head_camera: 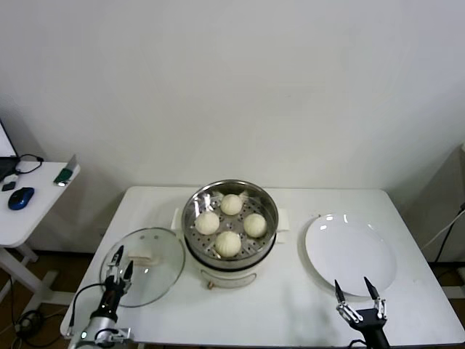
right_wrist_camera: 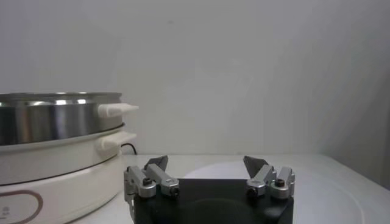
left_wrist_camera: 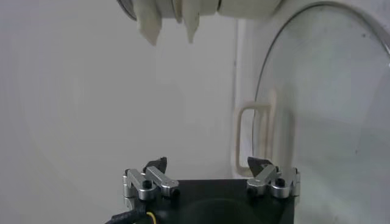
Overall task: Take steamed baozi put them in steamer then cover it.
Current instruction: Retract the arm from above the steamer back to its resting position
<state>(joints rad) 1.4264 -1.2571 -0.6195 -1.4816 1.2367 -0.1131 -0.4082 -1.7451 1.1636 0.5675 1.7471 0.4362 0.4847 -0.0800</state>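
Since all four baozi [head_camera: 230, 223] sit in the steamer [head_camera: 192, 211], only the cover [head_camera: 156, 269], lying left, remains; left gripper [head_camera: 118, 264] and right gripper [head_camera: 357, 289] are both open and empty.

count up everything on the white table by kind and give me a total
Steamed baozi, in the steamer: 4
Steamer: 1
Glass cover, lying beside the steamer: 1
White plate: 1
Total: 7
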